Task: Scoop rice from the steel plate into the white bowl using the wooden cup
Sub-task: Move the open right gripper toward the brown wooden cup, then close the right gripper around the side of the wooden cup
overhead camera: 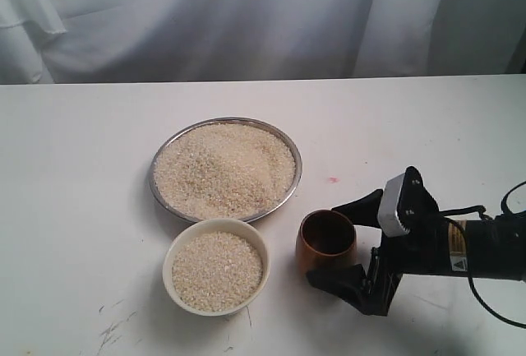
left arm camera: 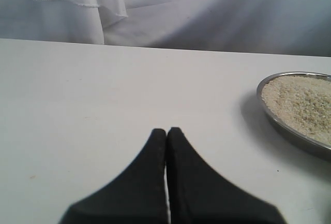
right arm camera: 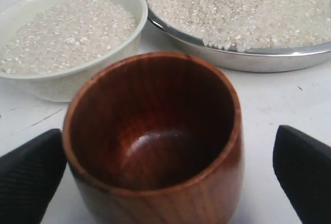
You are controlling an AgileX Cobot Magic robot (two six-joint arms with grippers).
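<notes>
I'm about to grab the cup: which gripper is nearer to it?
The right gripper: its open fingers flank the cup. The left gripper, shut, is well away, seeing only the plate edge.

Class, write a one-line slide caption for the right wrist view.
Open right gripper flanks the empty wooden cup; white bowl and steel plate of rice beyond.
</notes>
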